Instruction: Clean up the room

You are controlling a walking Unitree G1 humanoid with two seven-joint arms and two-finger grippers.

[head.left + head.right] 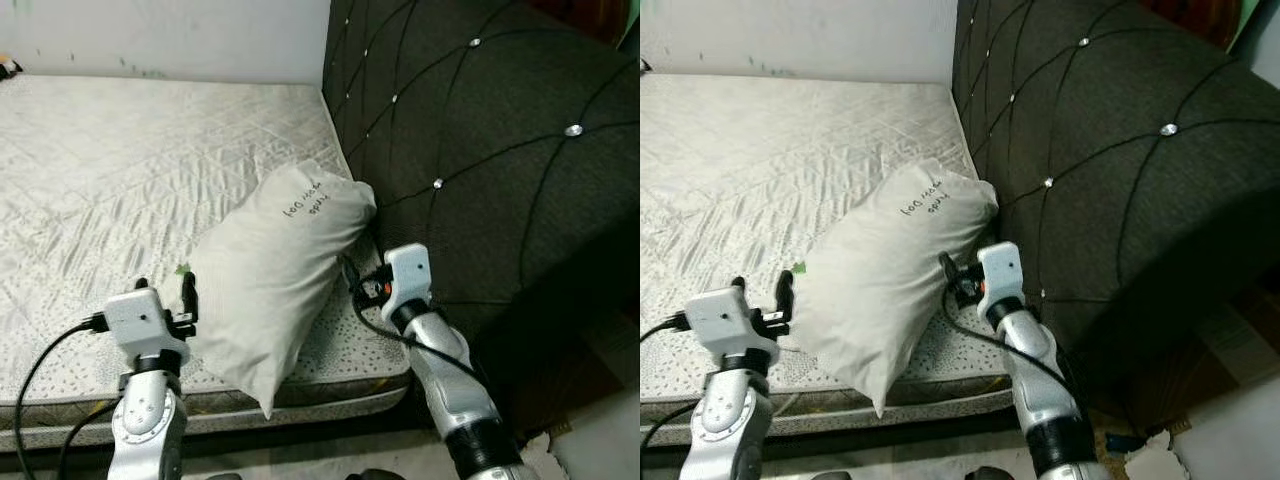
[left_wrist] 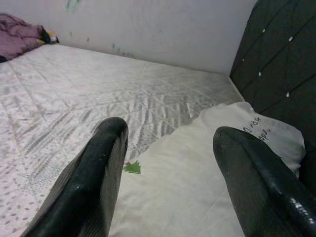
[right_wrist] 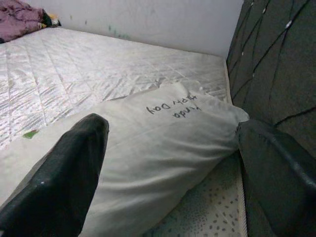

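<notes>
A white pillow with dark handwriting near its top lies on the bare quilted mattress. It leans against the dark tufted headboard, and its lower corner hangs over the mattress's front edge. My left gripper is at the pillow's left side, open, and the left wrist view shows its fingers spread over the pillow. My right gripper is at the pillow's right side by the headboard. It is open, with the pillow lying between its wide-spread fingers.
A small green mark is on the pillow's left edge. A purple cloth is bunched at the far corner by the white wall. The floor shows at the lower right beside the bed.
</notes>
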